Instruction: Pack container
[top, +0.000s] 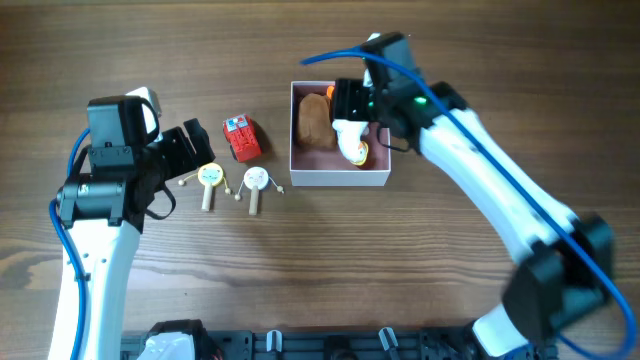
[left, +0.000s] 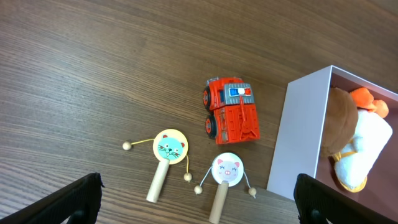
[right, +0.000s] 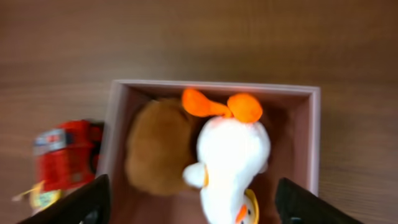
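The box (top: 339, 178) sits flat on the table (top: 480, 60), just to the right of the red truck (left: 231, 112), with its open side pointing straight up. It is square, so it has no long side, and its walls run in line with the table's edges. Inside it a brown soft toy (right: 155, 152) and a white duck (right: 231, 155) lie side by side, both long-ways from the near wall to the far wall, and the duck's orange feet are at the far wall. The right pincer (right: 191, 186) hangs over the box with its fingers spread wide. The duck is well below them, but they are not touching it. The left pincer (left: 198, 183) is spread wide too and holds nothing. It hangs above the truck and two little drums, one with a cat face (left: 170, 147) and one with a pig face (left: 226, 169). A few things could go wrong, I think. The box has thin walls and looks light, so if an arm bumps a wall the box could slide or tip. The truck has wheels, so it may roll away when it is pinched. The drums have beads on strings, and these could catch on the wall on the way in. The two soft toys fill most of the box, so a new toy may sit on top and fall out.
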